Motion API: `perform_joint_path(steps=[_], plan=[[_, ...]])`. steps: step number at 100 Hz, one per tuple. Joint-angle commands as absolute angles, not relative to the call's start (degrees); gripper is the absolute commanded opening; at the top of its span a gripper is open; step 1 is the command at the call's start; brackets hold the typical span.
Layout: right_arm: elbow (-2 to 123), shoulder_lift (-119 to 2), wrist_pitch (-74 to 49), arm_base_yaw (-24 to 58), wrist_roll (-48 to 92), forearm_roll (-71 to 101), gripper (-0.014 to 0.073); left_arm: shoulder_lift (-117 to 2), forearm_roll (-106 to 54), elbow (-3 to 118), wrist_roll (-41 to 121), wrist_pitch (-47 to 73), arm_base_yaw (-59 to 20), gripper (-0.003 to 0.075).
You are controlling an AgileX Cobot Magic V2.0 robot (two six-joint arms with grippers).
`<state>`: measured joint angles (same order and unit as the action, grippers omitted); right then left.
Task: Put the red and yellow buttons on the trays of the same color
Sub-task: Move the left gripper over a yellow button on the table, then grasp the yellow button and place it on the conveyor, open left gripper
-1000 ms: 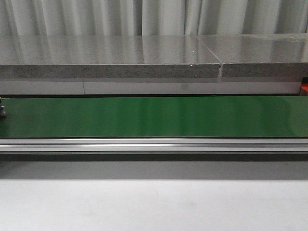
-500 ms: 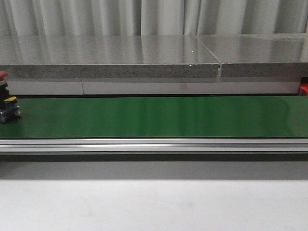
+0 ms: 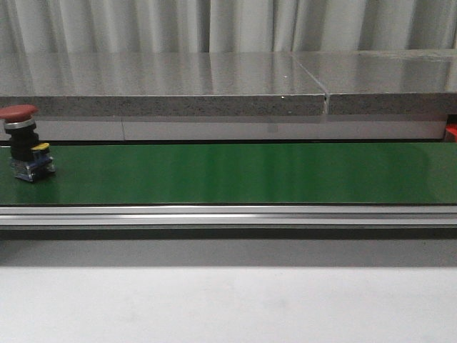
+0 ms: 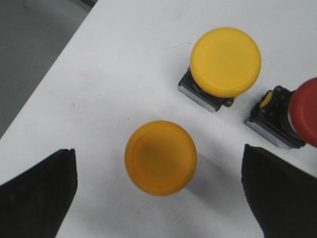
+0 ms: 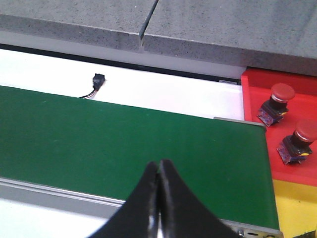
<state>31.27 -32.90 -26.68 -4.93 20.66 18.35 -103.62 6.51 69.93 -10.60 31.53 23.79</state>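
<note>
A red button (image 3: 23,141) with a black and blue base stands on the green belt (image 3: 235,174) at the far left of the front view. In the left wrist view my left gripper (image 4: 158,191) is open above a white surface, its fingers (image 4: 42,188) on either side of a yellow button (image 4: 160,157). Beyond it stand a second yellow button (image 4: 225,62) and a red button (image 4: 297,119). My right gripper (image 5: 158,166) is shut and empty over the belt (image 5: 124,144). A red tray (image 5: 257,124) holds two red buttons (image 5: 277,101) (image 5: 299,139); a yellow tray (image 5: 294,208) lies beside it.
A grey stone slab (image 3: 164,86) runs behind the belt. An aluminium rail (image 3: 228,214) borders the belt's near side, with a white table surface (image 3: 228,304) in front. A small black connector (image 5: 98,79) with a wire lies on the white strip behind the belt.
The red button has ridden in from the left edge of the belt and moved rightward; a second ago only a sliver of it showed.
</note>
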Motion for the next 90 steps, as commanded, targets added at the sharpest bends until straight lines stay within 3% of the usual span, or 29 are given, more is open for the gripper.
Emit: perform_joint_path(steps=[1, 25, 44, 56, 75, 90], plan=[[32.7, -32.9, -23.1, -5.0, 21.1, 18.8, -0.0068, -102.7, 7.0, 73.0, -11.1, 29.0, 24.0, 0.0659], [32.7, -32.9, -23.1, -5.0, 21.1, 18.8, -0.0068, -105.0, 7.1, 73.6, -11.1, 29.2, 24.0, 0.065], [32.7, -32.9, -23.1, -5.0, 21.1, 18.8, -0.0068, -105.9, 7.2, 73.6, -11.1, 29.1, 24.0, 0.0568], [32.7, -32.9, -23.1, -5.0, 21.1, 18.8, -0.0068, -105.9, 7.2, 73.6, -11.1, 29.1, 24.0, 0.0447], [32.7, -32.9, -23.1, -5.0, 21.1, 18.8, -0.0068, -105.5, 7.2, 73.6, -11.1, 29.4, 24.0, 0.0165], [32.7, -32.9, -23.1, -5.0, 21.1, 18.8, -0.0068, -102.8, 7.0, 73.6, -11.1, 29.7, 24.0, 0.0004]])
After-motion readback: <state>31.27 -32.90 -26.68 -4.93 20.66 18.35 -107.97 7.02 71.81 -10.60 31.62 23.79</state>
